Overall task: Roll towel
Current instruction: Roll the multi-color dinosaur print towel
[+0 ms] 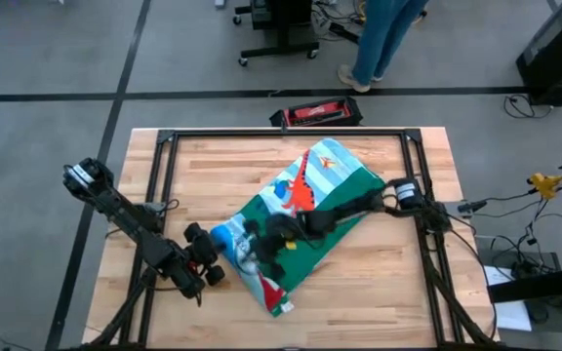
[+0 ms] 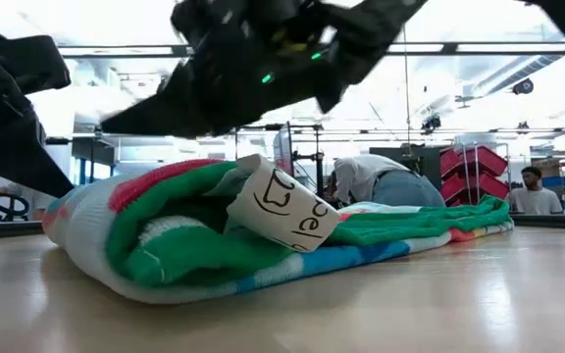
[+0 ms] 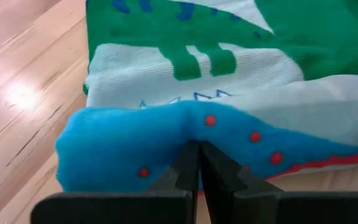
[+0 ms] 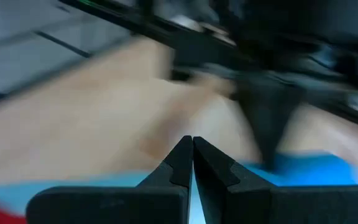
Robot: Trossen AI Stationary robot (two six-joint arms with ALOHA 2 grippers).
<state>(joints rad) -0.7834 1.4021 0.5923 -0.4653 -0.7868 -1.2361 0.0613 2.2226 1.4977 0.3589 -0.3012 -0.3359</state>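
We are pinching the towel (image 1: 301, 219), mid-frame on the bench (image 1: 213, 175), with the closed left gripper (image 3: 197, 163) at its blue fold; closed right gripper (image 1: 261, 239) is moving fast above the towel.

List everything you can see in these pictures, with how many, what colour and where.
Soft dinosaur-print towel: one, green border, pale blue centre, partly rolled, diagonal on the table.
Wooden table: one, light wood, black frame.
Flat red and black case: one, on the floor beyond the table.
People: at least two, one in blue trousers, standing beyond the table.
Left gripper: shut, at the towel's blue rolled end.
Right gripper: shut, over the towel's rolled part.
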